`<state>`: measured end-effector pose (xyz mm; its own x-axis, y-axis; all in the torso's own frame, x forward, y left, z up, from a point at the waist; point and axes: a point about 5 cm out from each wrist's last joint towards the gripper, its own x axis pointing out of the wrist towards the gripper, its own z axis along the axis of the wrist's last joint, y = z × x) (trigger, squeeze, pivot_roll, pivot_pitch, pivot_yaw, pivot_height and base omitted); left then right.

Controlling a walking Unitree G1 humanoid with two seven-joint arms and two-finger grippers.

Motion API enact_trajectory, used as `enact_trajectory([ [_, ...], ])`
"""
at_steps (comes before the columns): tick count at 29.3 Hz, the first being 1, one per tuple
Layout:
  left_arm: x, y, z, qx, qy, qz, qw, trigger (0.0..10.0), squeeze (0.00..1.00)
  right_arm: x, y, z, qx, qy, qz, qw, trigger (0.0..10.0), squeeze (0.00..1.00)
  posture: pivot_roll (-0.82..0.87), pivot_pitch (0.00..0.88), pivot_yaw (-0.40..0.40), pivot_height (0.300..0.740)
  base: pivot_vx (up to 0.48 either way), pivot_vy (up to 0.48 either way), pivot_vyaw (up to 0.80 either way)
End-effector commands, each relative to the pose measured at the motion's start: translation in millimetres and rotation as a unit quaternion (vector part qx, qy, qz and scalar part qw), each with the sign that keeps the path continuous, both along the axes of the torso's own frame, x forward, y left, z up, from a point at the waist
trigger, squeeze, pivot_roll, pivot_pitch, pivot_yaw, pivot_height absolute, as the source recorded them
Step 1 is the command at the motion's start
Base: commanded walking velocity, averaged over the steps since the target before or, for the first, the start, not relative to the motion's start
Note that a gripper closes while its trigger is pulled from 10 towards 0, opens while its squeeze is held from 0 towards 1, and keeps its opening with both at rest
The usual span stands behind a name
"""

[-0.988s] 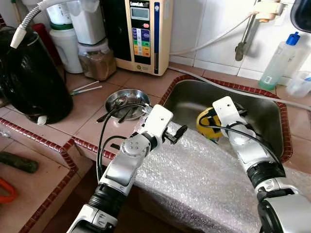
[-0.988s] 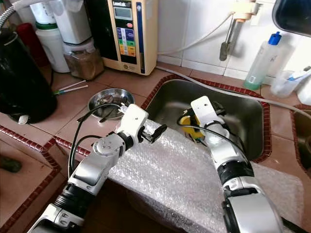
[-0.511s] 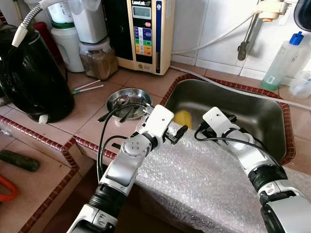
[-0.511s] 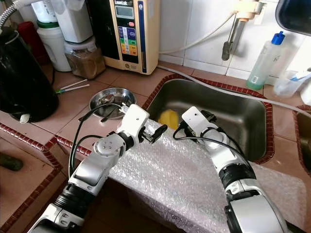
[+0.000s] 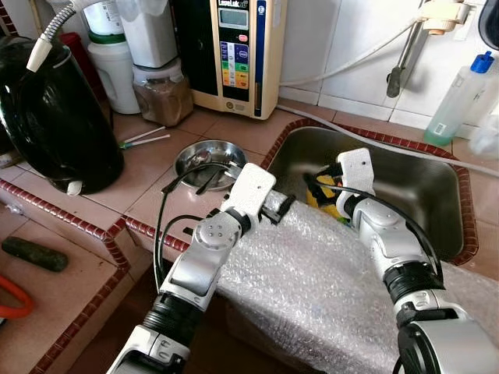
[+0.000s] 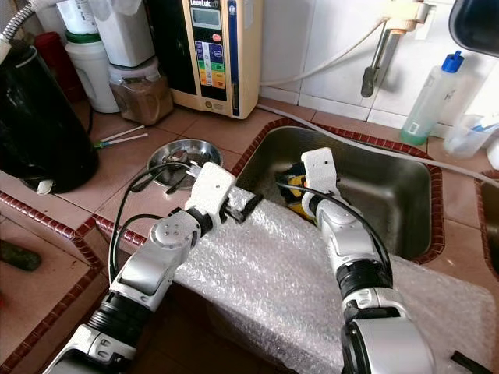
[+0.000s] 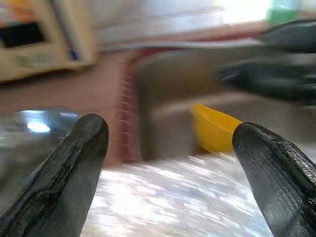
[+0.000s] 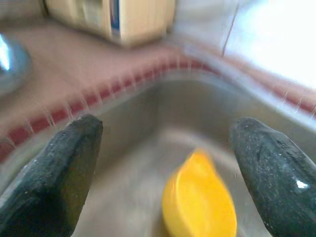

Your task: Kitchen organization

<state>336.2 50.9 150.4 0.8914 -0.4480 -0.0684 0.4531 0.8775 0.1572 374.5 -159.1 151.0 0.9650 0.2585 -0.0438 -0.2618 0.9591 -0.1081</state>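
A sheet of bubble wrap (image 5: pixel 312 288) drapes over the counter's front edge; above its far edge the left gripper (image 5: pixel 279 209) hovers with its 2 fingers spread, holding nothing; beyond, the right gripper (image 8: pixel 163 163) hangs open inside the steel sink (image 5: pixel 421 183), just over a yellow bowl (image 8: pixel 200 202) on the sink floor; a small steel dish (image 5: pixel 207 158) sits left of the sink.

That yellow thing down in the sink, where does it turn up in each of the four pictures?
Left eye view: the yellow object lies in the sink, partly behind the right gripper.
Right eye view: it peeks out beside that same arm.
Left wrist view: it sits between the left gripper's two fingers, beyond the bubble wrap.
Right wrist view: it lies between that gripper's open fingers.
Shared landmark: the steel sink.
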Motion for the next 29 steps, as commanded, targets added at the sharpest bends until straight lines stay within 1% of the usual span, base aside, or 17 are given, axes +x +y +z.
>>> enact_trajectory([
  [1, 6.4, 9.0, 6, -0.003, -0.014, 0.033, 0.999, 10.0, 0.0, -1.6, 3.7, 12, 0.019, -0.032, 0.009, 0.999, 10.0, 0.0, 0.02, 0.0, 0.03, 0.74, 0.0, 0.0, 0.0],
  [4, 12.4, 22.0, 10, -0.012, -0.024, 0.084, 0.996, 10.0, 0.0, -7.9, 15.7, 23, 0.036, -0.062, 0.047, 0.996, 10.0, 0.0, 0.02, 0.0, 0.031, 0.74, 0.0, 0.0, 0.0],
  [5, 14.8, 29.6, 11, -0.014, -0.029, 0.115, 0.993, 10.0, 0.0, -12.7, 23.3, 26, 0.046, -0.066, 0.077, 0.994, 10.0, 0.0, 0.02, 0.0, 0.032, 0.74, 0.0, 0.0, 0.0],
  [8, 17.0, 37.7, 12, -0.013, -0.034, 0.143, 0.989, 10.0, 0.0, -20.1, 31.6, 27, 0.043, -0.072, 0.111, 0.99, 10.0, 0.0, 0.02, 0.0, 0.031, 0.74, 0.0, 0.0, 0.0],
  [10, 19.4, 47.0, 14, -0.007, -0.046, 0.183, 0.982, 10.0, 0.0, -25.8, 36.4, 27, 0.039, -0.072, 0.132, 0.988, 10.0, 0.0, 0.02, 0.0, 0.032, 0.74, 0.0, 0.0, 0.0],
  [11, 20.5, 55.1, 14, -0.024, -0.04, 0.207, 0.977, 10.0, 0.0, -31.2, 41.4, 27, 0.048, -0.07, 0.157, 0.984, 10.0, 0.0, 0.02, 0.0, 0.031, 0.74, 0.0, 0.0, 0.0],
  [12, 20.8, 58.1, 14, -0.03, -0.037, 0.216, 0.975, 10.0, 0.0, -33.7, 43.6, 27, 0.055, -0.068, 0.168, 0.982, 10.0, 0.0, 0.02, 0.0, 0.031, 0.74, 0.0, 0.0, 0.0],
  [13, 21.2, 64.1, 14, -0.038, -0.035, 0.238, 0.97, 10.0, 0.0, -40.1, 48.7, 27, 0.059, -0.059, 0.196, 0.977, 10.0, 0.0, 0.03, 0.0, 0.03, 0.74, 0.0, 0.0, 0.0],
  [14, 21.2, 64.1, 14, -0.038, -0.035, 0.238, 0.97, 10.0, 0.0, -40.1, 48.7, 27, 0.059, -0.059, 0.196, 0.977, 10.0, 0.0, 0.03, 0.0, 0.03, 0.74, 0.0, 0.0, 0.0],
  [15, 21.5, 66.9, 14, -0.031, -0.04, 0.245, 0.968, 10.0, 0.0, -48.3, 54.9, 23, 0.042, -0.04, 0.235, 0.97, 10.0, 0.0, 0.03, 0.0, 0.028, 0.74, 0.0, 0.0, 0.0],
  [16, 21.8, 68.3, 14, -0.03, -0.039, 0.25, 0.967, 10.0, 0.0, -53.9, 57.2, 17, 0.015, -0.022, 0.256, 0.966, 10.0, 0.0, 0.03, 0.0, 0.028, 0.74, 0.0, 0.0, 0.0],
  [20, 21.9, 73.6, 12, -0.036, -0.03, 0.268, 0.962, 10.0, 0.0, -58.9, 53.8, 8, -0.007, 0.002, 0.266, 0.964, 10.0, 0.0, 0.03, 0.0, 0.029, 0.74, 0.0, 0.0, 0.0],
  [22, 21.2, 78.0, 8, -0.027, -0.016, 0.281, 0.959, 10.0, 0.0, -60.1, 52.1, 6, -0.013, 0.011, 0.267, 0.964, 10.0, 0.0, 0.04, 0.0, 0.03, 0.74, 0.0, 0.0, 0.0],
  [23, 20.2, 81.5, 4, -0.041, 0.003, 0.294, 0.955, 10.0, 0.0, -60.9, 51.8, 5, -0.024, 0.011, 0.267, 0.963, 10.0, 0.0, 0.04, 0.0, 0.031, 0.74, 0.0, 0.0, 0.0],
  [25, 19.0, 84.4, 0, -0.049, 0.017, 0.301, 0.952, 10.0, 0.0, -62.4, 52.9, 4, -0.028, 0.015, 0.27, 0.962, 10.0, 0.0, 0.04, 0.0, 0.032, 0.74, 0.0, 0.0, 0.0],
  [27, 18.3, 85.5, -1, -0.051, 0.021, 0.304, 0.951, 10.0, 0.0, -63.6, 54.1, 3, -0.029, 0.018, 0.273, 0.961, 10.0, 0.0, 0.04, 0.0, 0.032, 0.74, 0.0, 0.0, 0.0],
  [29, 16.9, 88.0, -2, -0.046, 0.021, 0.312, 0.949, 10.0, 0.0, -65.8, 55.4, 0, -0.043, 0.024, 0.28, 0.959, 10.0, 0.0, 0.04, 0.0, 0.032, 0.74, 0.0, 0.0, 0.0],
])
